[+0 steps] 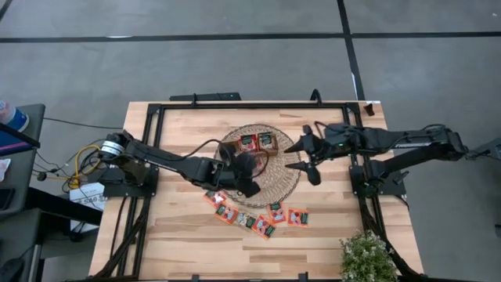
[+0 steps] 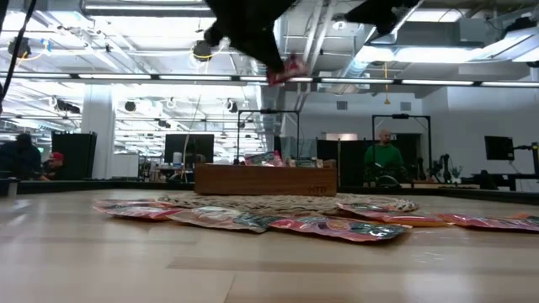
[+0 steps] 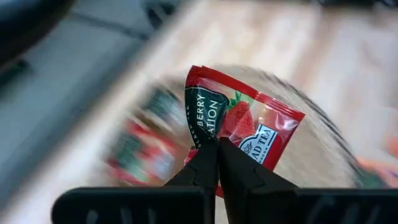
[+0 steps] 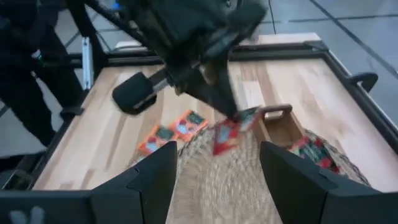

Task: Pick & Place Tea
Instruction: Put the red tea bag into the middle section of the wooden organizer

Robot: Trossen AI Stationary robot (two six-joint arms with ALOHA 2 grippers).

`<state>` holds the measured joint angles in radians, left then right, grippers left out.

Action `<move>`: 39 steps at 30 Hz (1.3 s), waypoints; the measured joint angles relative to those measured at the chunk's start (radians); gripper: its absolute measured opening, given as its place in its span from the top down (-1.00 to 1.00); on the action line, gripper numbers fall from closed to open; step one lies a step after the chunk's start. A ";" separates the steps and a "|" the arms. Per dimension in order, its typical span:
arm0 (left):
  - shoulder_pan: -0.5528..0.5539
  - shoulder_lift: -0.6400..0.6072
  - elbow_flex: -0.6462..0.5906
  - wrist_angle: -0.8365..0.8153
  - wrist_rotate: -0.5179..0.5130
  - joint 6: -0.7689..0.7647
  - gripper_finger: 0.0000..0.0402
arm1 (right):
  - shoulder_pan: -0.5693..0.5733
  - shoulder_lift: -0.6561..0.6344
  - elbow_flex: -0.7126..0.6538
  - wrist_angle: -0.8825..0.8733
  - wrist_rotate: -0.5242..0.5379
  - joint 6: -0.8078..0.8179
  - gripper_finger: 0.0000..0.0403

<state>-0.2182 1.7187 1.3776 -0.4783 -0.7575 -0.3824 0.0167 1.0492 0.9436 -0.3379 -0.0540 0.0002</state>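
Red sachet (image 3: pixel 242 121) pinched in left jaws above mat (image 1: pixel 282 184); right jaws spread, approaching left. Tray (image 1: pixel 258 142) partly filled; several sachets (image 1: pixel 258 217) left on counter (image 1: pixel 180 243).

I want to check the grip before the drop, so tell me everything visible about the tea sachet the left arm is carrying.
The tea sachet is a small flat square packet of glossy foil, red with a dark green label panel, white lettering and a strawberry picture. The left gripper has its jaws shut on the lower edge, so it hangs tilted and slightly creased. It is lifted clear of the table, above the round woven mat, touching nothing but the jaws.
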 joint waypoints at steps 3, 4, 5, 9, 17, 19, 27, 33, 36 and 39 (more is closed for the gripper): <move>-0.006 -0.001 0.012 0.089 -0.116 0.116 1.00 | -0.014 0.075 0.001 0.054 0.001 -0.001 -0.11; -0.006 -0.001 0.012 0.112 -0.124 0.143 1.00 | -0.020 0.101 0.000 0.076 0.001 -0.005 -0.11; -0.006 -0.001 0.012 0.125 -0.129 0.164 1.00 | -0.025 0.124 0.000 0.105 0.001 -0.009 -0.11; -0.006 -0.001 0.012 0.137 -0.135 0.191 1.00 | -0.035 0.181 0.001 0.181 0.002 -0.046 -0.11; -0.032 0.000 0.012 0.130 -0.137 0.220 1.00 | -0.061 0.202 0.001 0.219 0.037 -0.061 -0.11; -0.037 0.000 0.012 0.137 -0.137 0.237 1.00 | -0.073 0.202 0.001 0.224 0.037 -0.061 -0.11; -0.039 0.000 0.012 0.146 -0.137 0.240 1.00 | -0.073 0.218 0.000 0.263 0.027 -0.053 0.04; -0.039 0.000 0.012 0.164 -0.155 0.262 1.00 | -0.064 0.246 0.002 0.280 0.025 -0.053 0.30; -0.038 0.001 0.012 0.177 -0.155 0.282 1.00 | -0.071 0.250 0.001 0.275 0.023 -0.073 0.58; -0.038 0.001 0.012 0.183 -0.152 0.284 1.00 | -0.071 0.249 0.002 0.276 0.018 -0.105 0.92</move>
<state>-0.2558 1.7199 1.3895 -0.2951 -0.9090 -0.0986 -0.0540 1.2980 0.9451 -0.0623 -0.0357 -0.1046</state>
